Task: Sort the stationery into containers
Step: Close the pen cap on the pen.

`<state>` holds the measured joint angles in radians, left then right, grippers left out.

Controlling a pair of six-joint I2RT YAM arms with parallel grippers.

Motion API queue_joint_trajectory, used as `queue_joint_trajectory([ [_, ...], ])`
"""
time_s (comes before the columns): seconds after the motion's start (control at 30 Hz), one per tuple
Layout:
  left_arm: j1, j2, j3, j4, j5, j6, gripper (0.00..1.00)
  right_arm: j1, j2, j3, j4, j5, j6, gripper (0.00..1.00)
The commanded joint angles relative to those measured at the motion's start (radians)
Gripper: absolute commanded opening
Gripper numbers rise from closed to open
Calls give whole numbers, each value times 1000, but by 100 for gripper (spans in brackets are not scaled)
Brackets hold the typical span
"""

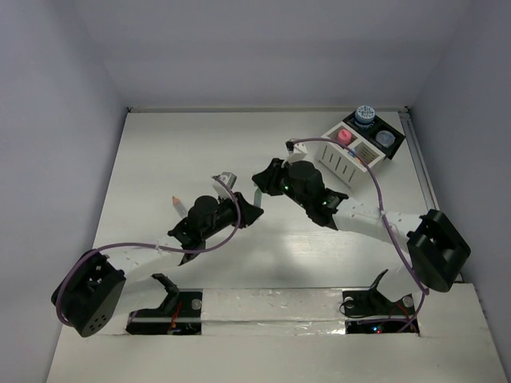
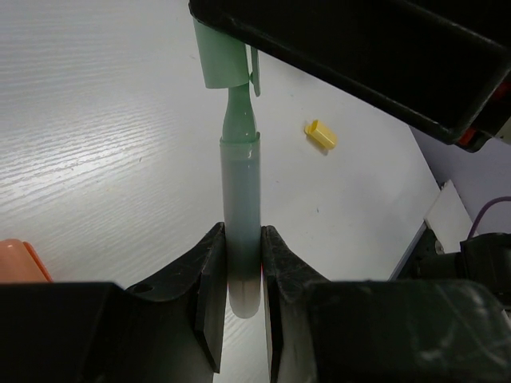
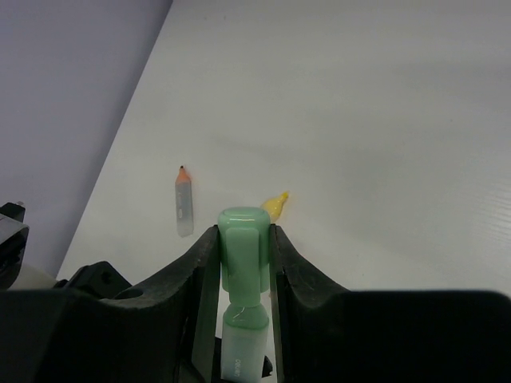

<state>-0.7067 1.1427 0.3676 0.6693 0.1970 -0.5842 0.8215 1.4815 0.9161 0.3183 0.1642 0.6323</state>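
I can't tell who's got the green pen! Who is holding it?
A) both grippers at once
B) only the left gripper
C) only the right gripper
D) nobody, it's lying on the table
A: the left gripper pinches the green pen by its barrel, and the right gripper pinches its capped end.

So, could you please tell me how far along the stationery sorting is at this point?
Partly done. A pink-capped bottle, a patterned pot and a blue-lidded pot sit in the organiser. In hand: a green marker, its barrel pinched by the left fingers, its cap by the right fingers. At least an orange-tipped pen and a yellow cap lie unsorted on the table.
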Motion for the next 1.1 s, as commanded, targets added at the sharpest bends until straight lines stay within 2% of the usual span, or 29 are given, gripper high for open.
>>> queue_joint_trajectory([
  [0.0,-4,-49,47,30,-45,18,0,22,-4,20,4,31,-22,7],
  [0.23,-4,-28,96,23,-73,21,0,42,-4,17,1,44,-13,7],
  [0.9,-4,-26,111,29,-85,37,0,61,-89,-29,-1,32,0,7],
  [1.07,-4,-43,132,-7,-103,64,0,79,-78,-42,-22,17,4,3],
])
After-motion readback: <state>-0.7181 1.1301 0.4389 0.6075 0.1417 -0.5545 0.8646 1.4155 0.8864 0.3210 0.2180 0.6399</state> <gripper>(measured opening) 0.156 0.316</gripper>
